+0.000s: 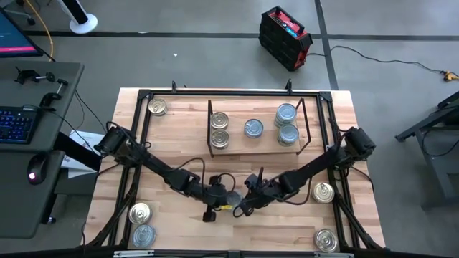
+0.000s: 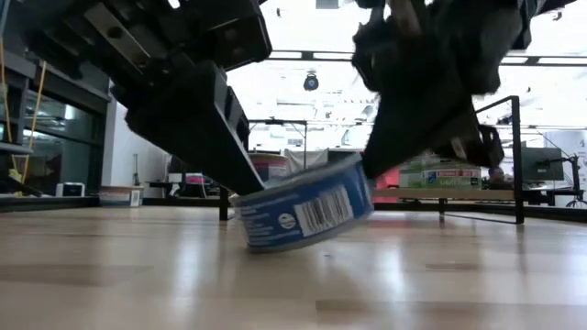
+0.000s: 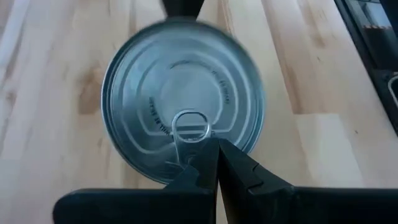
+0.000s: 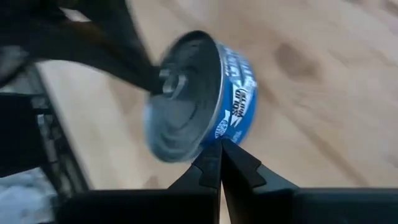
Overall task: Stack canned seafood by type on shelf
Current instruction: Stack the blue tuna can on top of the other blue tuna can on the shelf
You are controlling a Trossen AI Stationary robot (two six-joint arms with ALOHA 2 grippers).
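Both claws, fingers together, tip a blue tin (image 2: 305, 214) near the shelf (image 1: 257, 147): left claw (image 3: 216, 163), right claw (image 4: 220, 163). Level it before lifting.

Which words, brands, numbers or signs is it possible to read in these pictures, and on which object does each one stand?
No text can be read with certainty.
Blue tin between the two arms: a barcode and a small round logo show in the low view; the digits are too small.
Same tin's side, right wrist view: white brand lettering, too blurred.
Its silver lid: embossed writing around the rings, too small.
Tins on the shelf: labels not legible.
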